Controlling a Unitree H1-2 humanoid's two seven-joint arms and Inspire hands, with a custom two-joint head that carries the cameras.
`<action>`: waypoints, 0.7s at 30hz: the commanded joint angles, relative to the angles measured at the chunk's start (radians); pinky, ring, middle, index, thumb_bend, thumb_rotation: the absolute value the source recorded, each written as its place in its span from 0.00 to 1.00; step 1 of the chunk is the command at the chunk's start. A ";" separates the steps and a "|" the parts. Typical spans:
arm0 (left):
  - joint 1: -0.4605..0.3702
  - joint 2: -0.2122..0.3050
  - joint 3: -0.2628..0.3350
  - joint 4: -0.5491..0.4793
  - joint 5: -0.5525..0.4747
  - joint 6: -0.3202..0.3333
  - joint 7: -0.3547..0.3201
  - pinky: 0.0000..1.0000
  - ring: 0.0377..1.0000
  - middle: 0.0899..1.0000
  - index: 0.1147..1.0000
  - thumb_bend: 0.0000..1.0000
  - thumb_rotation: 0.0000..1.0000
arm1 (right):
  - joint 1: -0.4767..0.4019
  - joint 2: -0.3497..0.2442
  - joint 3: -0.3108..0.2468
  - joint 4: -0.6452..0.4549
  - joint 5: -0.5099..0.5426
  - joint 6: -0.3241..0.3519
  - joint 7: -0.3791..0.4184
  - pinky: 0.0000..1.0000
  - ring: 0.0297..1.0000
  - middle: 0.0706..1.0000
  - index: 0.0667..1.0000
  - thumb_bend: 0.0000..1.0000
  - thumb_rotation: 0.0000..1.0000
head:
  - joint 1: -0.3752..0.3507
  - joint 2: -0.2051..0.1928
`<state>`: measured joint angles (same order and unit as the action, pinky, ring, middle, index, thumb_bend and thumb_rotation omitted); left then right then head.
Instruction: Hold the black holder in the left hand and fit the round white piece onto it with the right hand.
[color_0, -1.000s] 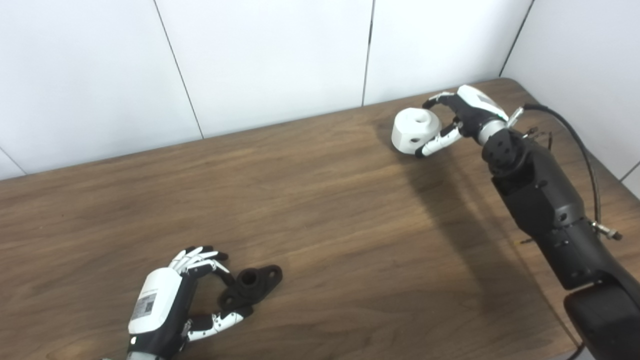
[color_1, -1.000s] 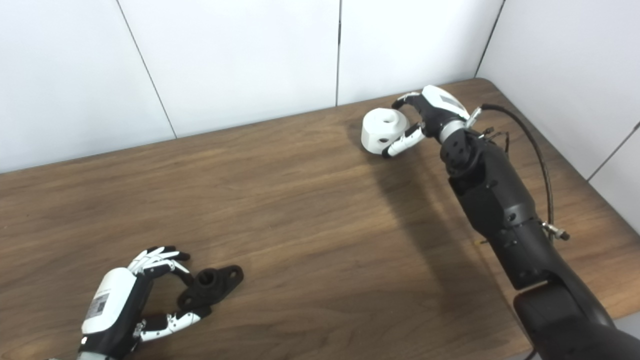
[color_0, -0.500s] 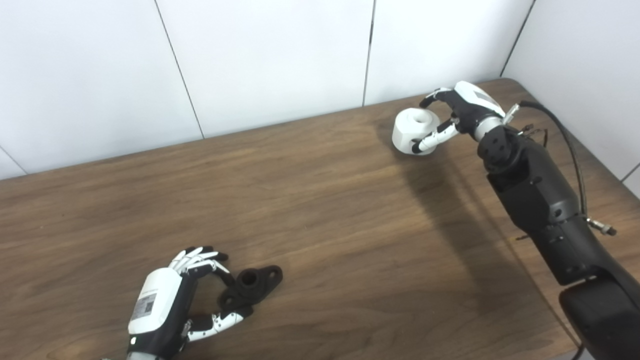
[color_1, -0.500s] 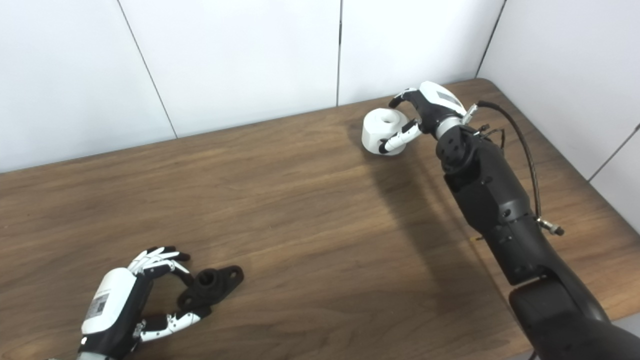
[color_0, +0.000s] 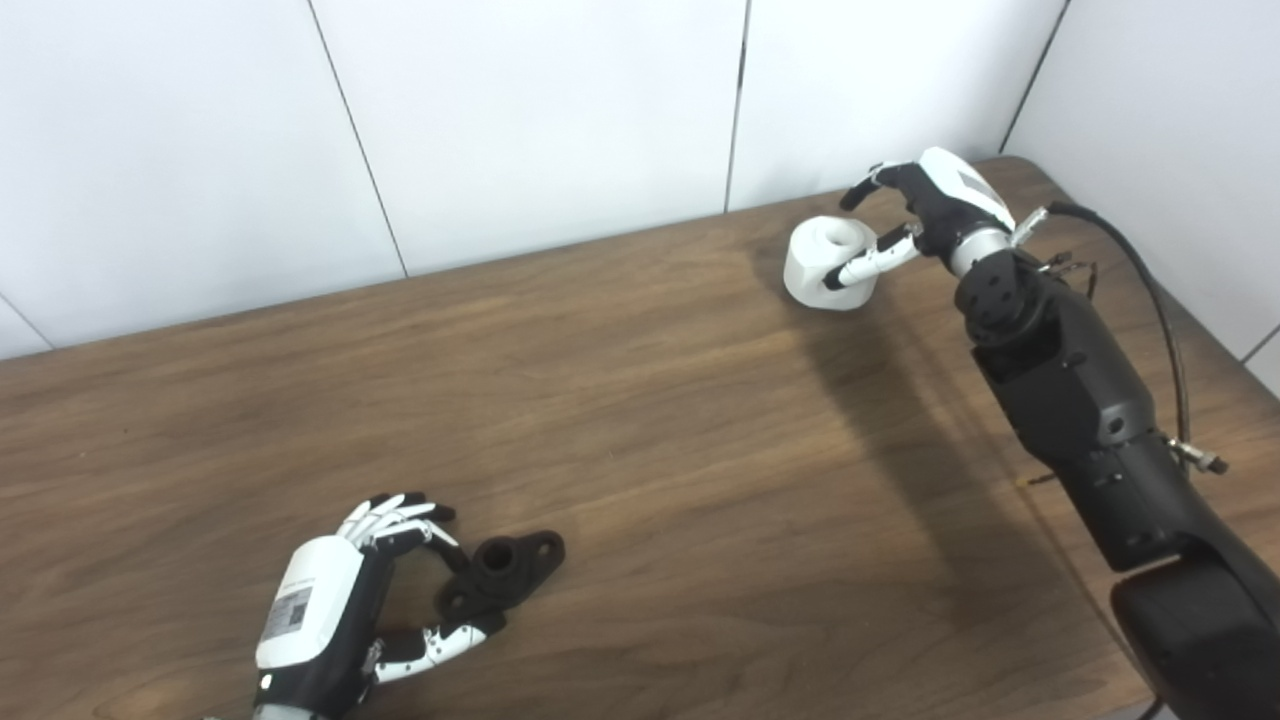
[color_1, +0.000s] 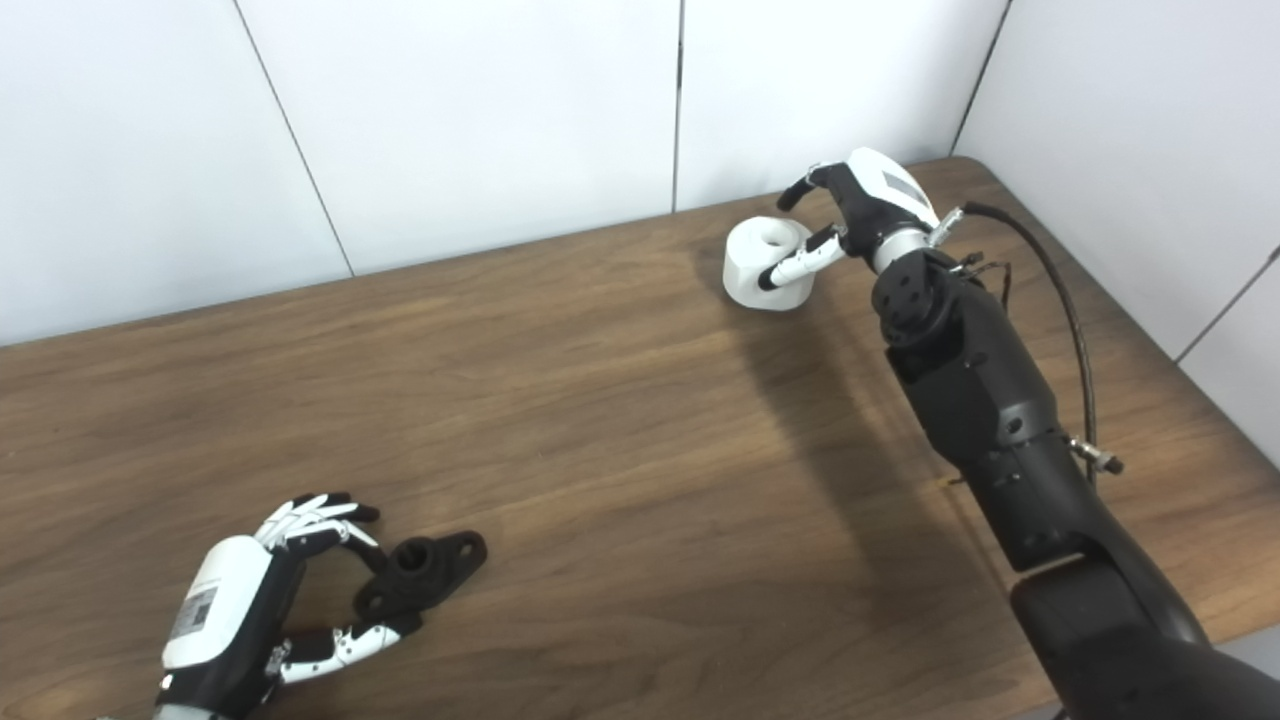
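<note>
Your left hand (color_0: 330, 610) cups the black holder (color_0: 500, 577) on the near-left bench (color_0: 650, 450), fingers curled round but not visibly clamped, while your right hand (color_0: 915, 215), spread loose, rests on the round white piece (color_0: 825, 262) standing far right, neither lifted yet.

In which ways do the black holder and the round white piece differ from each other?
The black holder is flat with eared ends, while the round white piece is a thick cylinder. The holder lies near the table's front by the left hand; the piece sits far back by the right hand. Both rest on the table.
</note>
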<state>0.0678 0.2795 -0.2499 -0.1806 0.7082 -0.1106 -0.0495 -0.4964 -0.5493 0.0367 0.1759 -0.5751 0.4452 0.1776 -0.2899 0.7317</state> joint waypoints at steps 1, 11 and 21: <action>0.012 0.007 0.003 -0.001 0.012 0.028 -0.017 0.91 0.86 0.75 0.42 0.52 0.04 | -0.056 -0.036 -0.004 -0.007 -0.001 -0.037 -0.031 0.79 0.95 0.89 0.63 0.85 0.16 | 0.000 0.001; 0.009 0.011 0.004 0.003 0.012 0.023 -0.014 0.91 0.86 0.75 0.42 0.52 0.04 | -0.072 -0.056 0.028 0.024 -0.010 -0.036 -0.014 0.78 0.94 0.88 0.64 0.86 0.17 | 0.000 0.001; 0.005 0.011 0.002 0.006 0.009 0.025 -0.018 0.92 0.86 0.75 0.42 0.52 0.04 | -0.076 -0.068 0.046 0.030 0.000 -0.033 -0.004 0.78 0.95 0.89 0.66 0.85 0.18 | 0.000 0.000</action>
<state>0.0673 0.2793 -0.2501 -0.1805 0.7070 -0.1083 -0.0498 -0.5162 -0.5845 0.0908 0.2195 -0.5724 0.4321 0.1905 -0.2914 0.7317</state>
